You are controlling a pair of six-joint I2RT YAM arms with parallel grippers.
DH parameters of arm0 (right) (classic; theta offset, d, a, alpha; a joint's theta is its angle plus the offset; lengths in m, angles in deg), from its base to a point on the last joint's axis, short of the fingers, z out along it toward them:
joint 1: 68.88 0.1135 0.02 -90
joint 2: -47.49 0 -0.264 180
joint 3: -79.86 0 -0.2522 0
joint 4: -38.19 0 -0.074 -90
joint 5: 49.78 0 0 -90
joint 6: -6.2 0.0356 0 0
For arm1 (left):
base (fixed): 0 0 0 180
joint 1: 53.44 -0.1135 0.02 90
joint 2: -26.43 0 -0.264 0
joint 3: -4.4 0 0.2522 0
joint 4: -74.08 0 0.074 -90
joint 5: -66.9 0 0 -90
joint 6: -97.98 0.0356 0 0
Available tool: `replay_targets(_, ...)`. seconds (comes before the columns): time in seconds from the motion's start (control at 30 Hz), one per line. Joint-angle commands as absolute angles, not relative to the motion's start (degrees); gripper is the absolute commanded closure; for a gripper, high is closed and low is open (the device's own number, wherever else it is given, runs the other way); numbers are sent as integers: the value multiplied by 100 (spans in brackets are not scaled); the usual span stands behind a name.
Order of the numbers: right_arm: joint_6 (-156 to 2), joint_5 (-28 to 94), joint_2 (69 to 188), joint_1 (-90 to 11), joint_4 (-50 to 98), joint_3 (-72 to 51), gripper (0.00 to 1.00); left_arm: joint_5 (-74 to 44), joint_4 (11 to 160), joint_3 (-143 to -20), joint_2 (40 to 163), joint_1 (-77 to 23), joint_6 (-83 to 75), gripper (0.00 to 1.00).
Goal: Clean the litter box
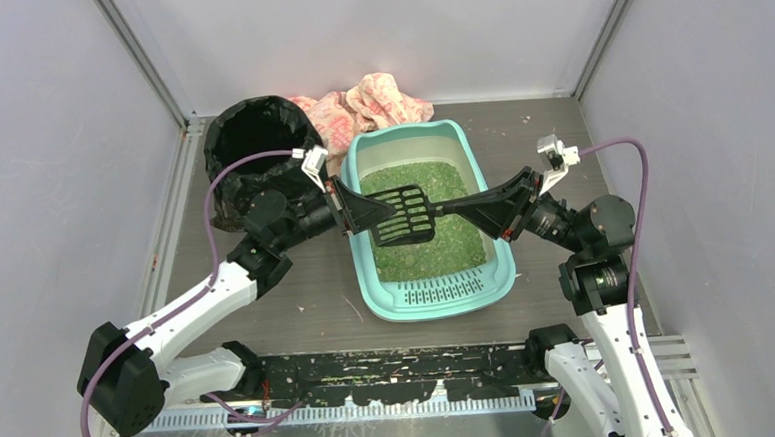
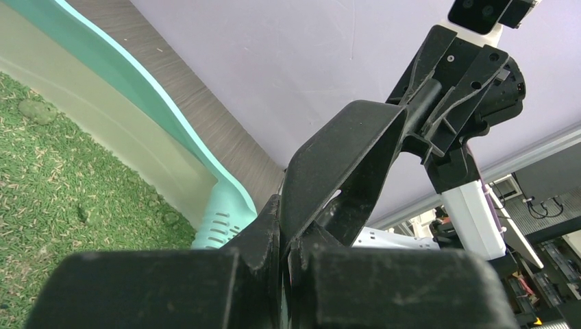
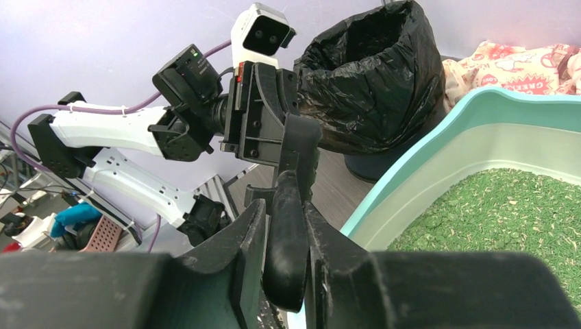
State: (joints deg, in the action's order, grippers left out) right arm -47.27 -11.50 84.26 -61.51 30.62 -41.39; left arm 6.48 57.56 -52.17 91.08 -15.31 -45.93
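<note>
The mint-teal litter box (image 1: 438, 294) lies mid-table, filled with green litter (image 1: 435, 241). A black slotted scoop (image 1: 403, 216) hangs flat over the litter between both arms. My left gripper (image 1: 348, 209) is shut on the scoop's left end; in the left wrist view its jaws (image 2: 291, 253) pinch the scoop's thin edge (image 2: 342, 164). My right gripper (image 1: 466, 210) is part open around the scoop's handle, which sits between its fingers in the right wrist view (image 3: 284, 226). The box rim (image 2: 171, 116) (image 3: 411, 164) shows in both wrist views.
A round bin lined with a black bag (image 1: 254, 135) (image 3: 370, 82) stands left of the box's far end. A pink patterned cloth (image 1: 378, 104) (image 3: 521, 68) lies behind the box. Enclosure walls close in on both sides and the back.
</note>
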Motion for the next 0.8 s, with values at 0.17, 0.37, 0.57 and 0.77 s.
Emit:
replay_targets(0.17, -4750, -1051, 8444, -6168, 3339, -4123, 64, 643, 5292, -5225, 9063, -1494, -4633, 100)
replay_targets(0.37, -4762, -1038, 8454, -6168, 3339, -4147, 67, 647, 5291, -5218, 9049, -1472, -4628, 100)
replay_targets(0.57, -4772, -1017, 8458, -6168, 3356, -4159, 68, 635, 5281, -5181, 9046, -1460, -4623, 100)
replay_targets(0.77, -4761, -1017, 8474, -6169, 3399, -4183, 70, 596, 5255, -5142, 9060, -1458, -4624, 100)
